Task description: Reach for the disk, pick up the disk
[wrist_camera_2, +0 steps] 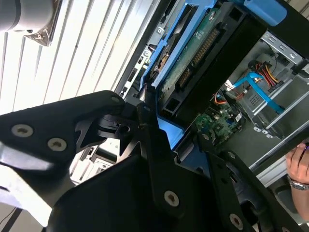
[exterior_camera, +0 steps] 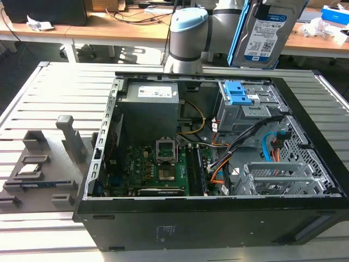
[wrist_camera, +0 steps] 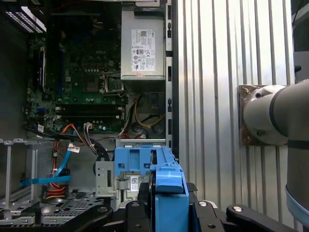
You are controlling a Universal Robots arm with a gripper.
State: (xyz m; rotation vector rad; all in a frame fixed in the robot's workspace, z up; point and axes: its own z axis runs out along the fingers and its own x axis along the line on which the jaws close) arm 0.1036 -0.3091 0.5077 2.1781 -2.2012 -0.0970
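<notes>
- Step in hand: the pick-up itself looks done. The reach is over, and the disk (exterior_camera: 267, 30) hangs in the air above the far rim of the case (exterior_camera: 207, 224), touching nothing inside it.
- Tool (wrist_camera: 167, 205): closed on the disk. In both wrist views its black fingers (wrist_camera_2: 145, 116) clamp the disk's blue frame from both sides, with the frame's edge standing up between them.
- Disk's pose: in the exterior view it stands nearly upright, its labelled face turned toward the camera, with the blue frame along its edge.
- Arm (exterior_camera: 188, 33): it stands just behind the case's far wall, on the slatted counter (exterior_camera: 32, 93).
- Below the disk, inside the case: the cage (exterior_camera: 242, 106) at the far corner, with a blue caddy (exterior_camera: 235, 91) on top of it. Orange and blue cables (exterior_camera: 267, 147) run just beside the cage, nearer the front.
- Elsewhere in the case: the power supply (exterior_camera: 150, 103) against the far wall and the board (exterior_camera: 155, 169) on the floor, both well apart from the disk.
- A person's hand (wrist_camera_2: 298, 166) shows in the second wrist view, just outside the case's edge.
- What a further move calls for, as I judge it: a firm, unchanged clamp on the frame, since the hold sits on one end and the disk could tilt. It also needs height enough to keep clear of the case's rim, the cage and the cables, and care for the hand beside the case.
</notes>
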